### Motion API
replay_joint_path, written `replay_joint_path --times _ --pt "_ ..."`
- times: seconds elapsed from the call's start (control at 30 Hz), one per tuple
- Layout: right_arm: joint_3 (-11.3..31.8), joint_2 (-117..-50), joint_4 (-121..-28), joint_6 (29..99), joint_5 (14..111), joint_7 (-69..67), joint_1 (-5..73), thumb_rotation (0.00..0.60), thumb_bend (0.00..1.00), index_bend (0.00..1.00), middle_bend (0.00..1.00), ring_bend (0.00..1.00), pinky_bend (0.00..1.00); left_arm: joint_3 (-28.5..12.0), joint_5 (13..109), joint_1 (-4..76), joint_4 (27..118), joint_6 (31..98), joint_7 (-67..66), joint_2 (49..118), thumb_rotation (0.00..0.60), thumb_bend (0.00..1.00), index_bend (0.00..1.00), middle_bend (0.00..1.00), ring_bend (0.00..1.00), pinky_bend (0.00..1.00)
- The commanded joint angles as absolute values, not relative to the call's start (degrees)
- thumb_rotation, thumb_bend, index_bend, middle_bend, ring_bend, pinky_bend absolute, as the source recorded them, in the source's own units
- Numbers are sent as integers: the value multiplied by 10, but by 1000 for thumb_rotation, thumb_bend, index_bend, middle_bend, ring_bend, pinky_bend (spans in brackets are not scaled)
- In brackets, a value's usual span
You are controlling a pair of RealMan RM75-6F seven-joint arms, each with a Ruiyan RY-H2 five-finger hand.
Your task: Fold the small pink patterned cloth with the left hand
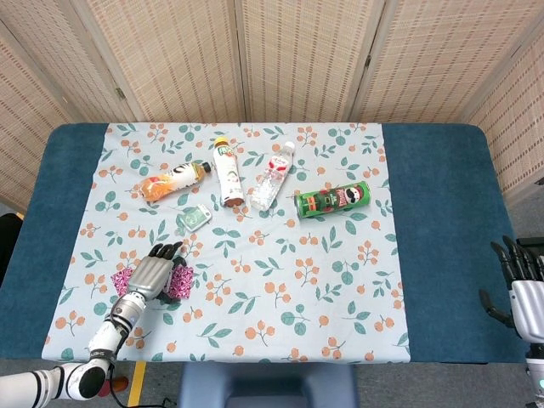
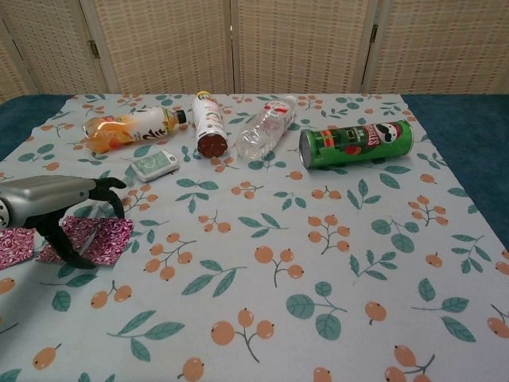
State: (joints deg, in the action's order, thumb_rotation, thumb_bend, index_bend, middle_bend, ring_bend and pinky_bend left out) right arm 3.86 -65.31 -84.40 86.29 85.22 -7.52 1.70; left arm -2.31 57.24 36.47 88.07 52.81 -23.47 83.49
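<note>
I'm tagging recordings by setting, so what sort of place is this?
Probably an indoor robot test setup, not a home: a table under a floral cloth, woven folding screens closing off the background, and two robot hands, left hand and right hand.

The left hand (image 1: 151,274) lay over the pink patterned cloth (image 1: 180,280) near the front left of the desk (image 1: 442,212), dark fingers (image 1: 167,251) pointing away. Farther back lay an orange bottle (image 1: 173,180), a white bottle (image 1: 228,172), a clear bottle (image 1: 271,178), a green can (image 1: 333,200) and a small packet (image 1: 195,217). The right hand (image 1: 520,291) hung off the desk's right edge, fingers spread.
</note>
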Motion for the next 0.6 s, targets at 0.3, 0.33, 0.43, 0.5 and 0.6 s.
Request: replay_joint_path --times 0.3,0.33,0.43,0.5,0.6 --pt "40 -651 -842 862 852 -79 18 600 418 0 0 0 0 -26 579 335 928 576 -217 783 600 201 353 0 0 0" --pt "41 -650 -842 862 852 -79 18 600 417 0 0 0 0 -28 576 331 931 584 -215 778 600 202 353 0 0 0" --pt "42 -645 -845 864 855 -78 20 600 417 0 0 0 0 -33 564 319 933 600 -209 770 600 205 351 0 0 0" --pt "44 -641 -848 864 856 -75 22 600 417 0 0 0 0 -36 552 310 930 609 -203 764 600 207 351 0 0 0" --pt "47 -633 -854 863 856 -68 25 600 417 0 0 0 0 -38 530 299 924 617 -201 756 600 212 351 0 0 0"
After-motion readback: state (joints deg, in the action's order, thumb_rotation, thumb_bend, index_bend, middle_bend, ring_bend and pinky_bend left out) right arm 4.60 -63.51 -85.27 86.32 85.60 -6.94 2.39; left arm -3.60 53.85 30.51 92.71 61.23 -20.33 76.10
